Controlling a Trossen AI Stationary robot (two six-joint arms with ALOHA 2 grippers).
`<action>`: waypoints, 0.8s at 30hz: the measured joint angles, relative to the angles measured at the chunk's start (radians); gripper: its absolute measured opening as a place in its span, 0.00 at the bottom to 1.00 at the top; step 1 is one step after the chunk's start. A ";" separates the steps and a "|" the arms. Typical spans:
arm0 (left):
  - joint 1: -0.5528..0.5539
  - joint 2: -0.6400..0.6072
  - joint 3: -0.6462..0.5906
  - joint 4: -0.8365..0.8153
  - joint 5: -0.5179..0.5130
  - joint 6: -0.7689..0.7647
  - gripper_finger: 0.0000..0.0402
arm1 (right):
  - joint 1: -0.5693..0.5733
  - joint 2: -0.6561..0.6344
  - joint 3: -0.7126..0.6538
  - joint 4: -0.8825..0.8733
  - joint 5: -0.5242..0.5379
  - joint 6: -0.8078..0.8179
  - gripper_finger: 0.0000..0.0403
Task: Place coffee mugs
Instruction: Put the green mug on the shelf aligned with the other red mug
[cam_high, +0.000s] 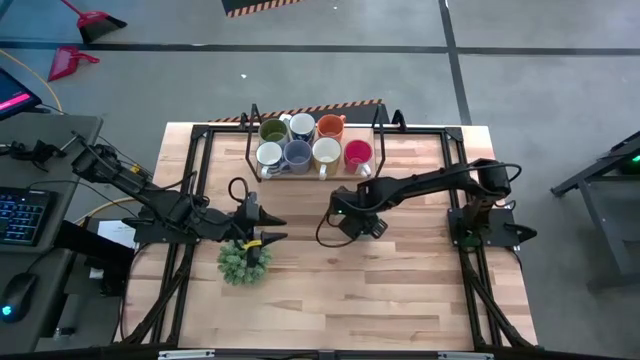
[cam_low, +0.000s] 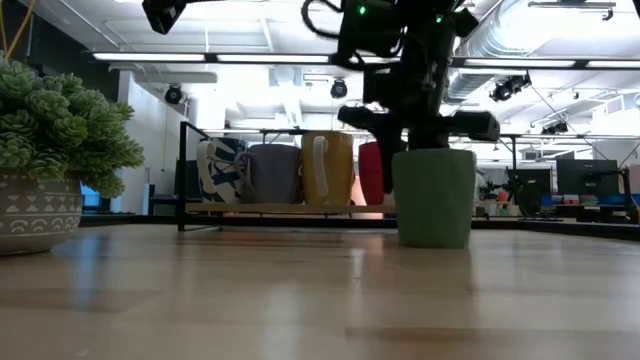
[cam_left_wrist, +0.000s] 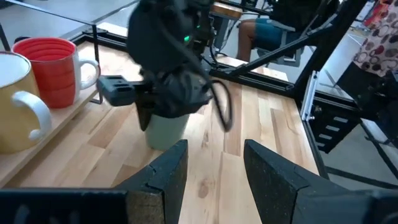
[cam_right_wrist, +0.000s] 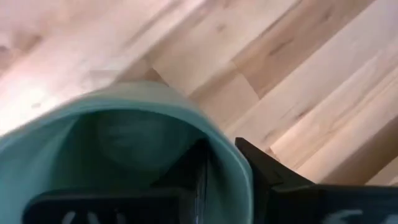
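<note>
Seven mugs racked at table's far edge; eighth, green mug (mid-table, upright), rim straddled by right gripper, not yet racked.

Table: pale wood planks, satin sheen. Green mug: smooth matt ceramic. Rack: black metal frame.
</note>
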 joint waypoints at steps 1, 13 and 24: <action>0.000 0.000 0.000 0.000 -0.001 -0.001 0.36 | 0.006 -0.008 0.002 -0.007 -0.002 0.000 0.14; 0.000 0.000 0.000 0.024 -0.003 0.000 0.36 | 0.021 -0.019 0.246 -0.179 -0.019 0.131 0.14; 0.000 0.000 0.000 0.023 0.021 0.001 0.36 | 0.097 -0.020 0.474 -0.407 -0.117 0.764 0.14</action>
